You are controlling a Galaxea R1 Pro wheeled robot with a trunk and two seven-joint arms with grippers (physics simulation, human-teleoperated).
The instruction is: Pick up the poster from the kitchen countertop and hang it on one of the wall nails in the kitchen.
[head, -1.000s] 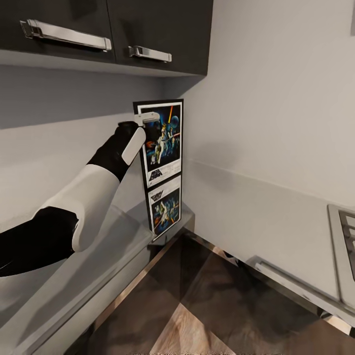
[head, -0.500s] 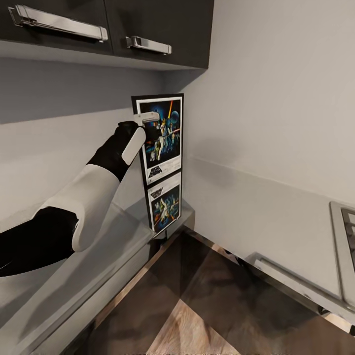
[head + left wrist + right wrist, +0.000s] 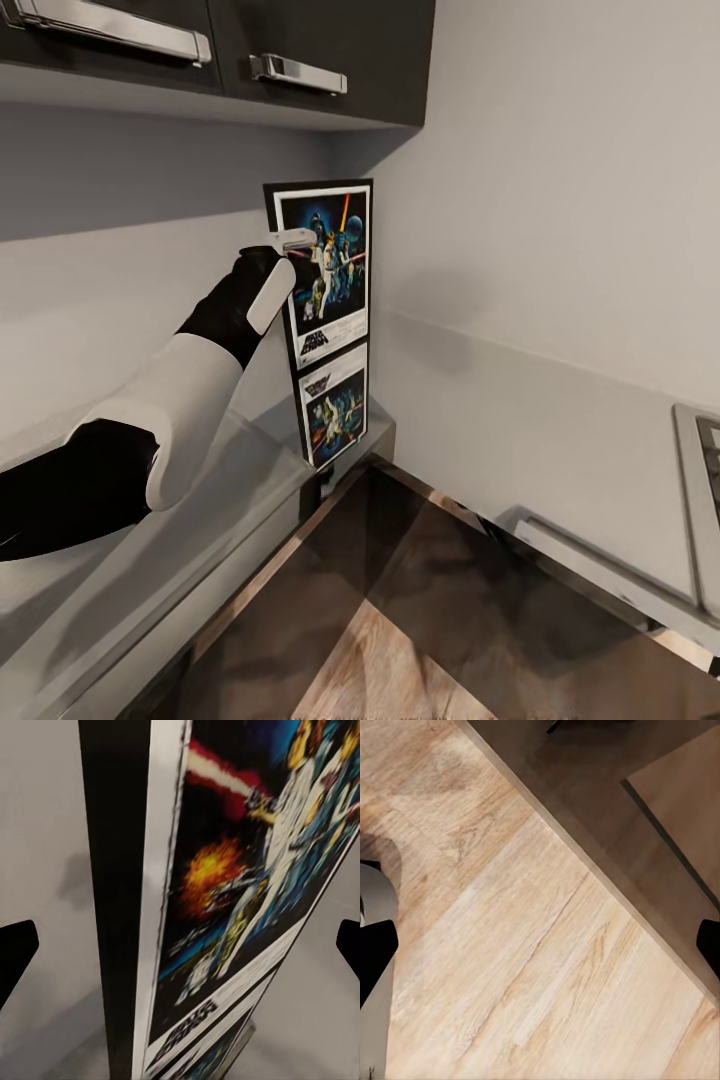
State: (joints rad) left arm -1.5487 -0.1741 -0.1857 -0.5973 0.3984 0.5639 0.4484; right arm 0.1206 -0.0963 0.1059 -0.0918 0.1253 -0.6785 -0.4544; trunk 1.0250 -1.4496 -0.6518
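The left gripper (image 3: 300, 250) is reaching up toward the corner where the two grey walls meet, and it is not gripping the poster (image 3: 325, 265) yet, the white fingers (image 3: 292, 238) wide open on either side of it. The poster is standing upright on the kitchen countertop (image 3: 240, 480), at about 11 o'clock from the middle of the head view. Directly beneath it, at roughly 6 o'clock from the poster, its mirror image is showing in the glossy slab (the reflected artwork is upside down).

In the left wrist view the poster (image 3: 240, 892) is sitting between the two dark fingertips (image 3: 15, 949), with the black frame edge and white border running alongside the blue artwork and the title block near the lower part of the sheet.

Dark wall cabinets (image 3: 330, 45) with steel bar handles (image 3: 298, 73) are hanging at 12 o'clock above the poster. The edge of the gas hob (image 3: 700, 500) is showing at 4 o'clock.

The right wrist view is looking down at a wooden floor (image 3: 525, 967) with a darker shadowed band (image 3: 607, 817) across it; the right gripper's dark fingertips (image 3: 376, 960) are sitting at opposite edges, well apart, so its jaws are released.
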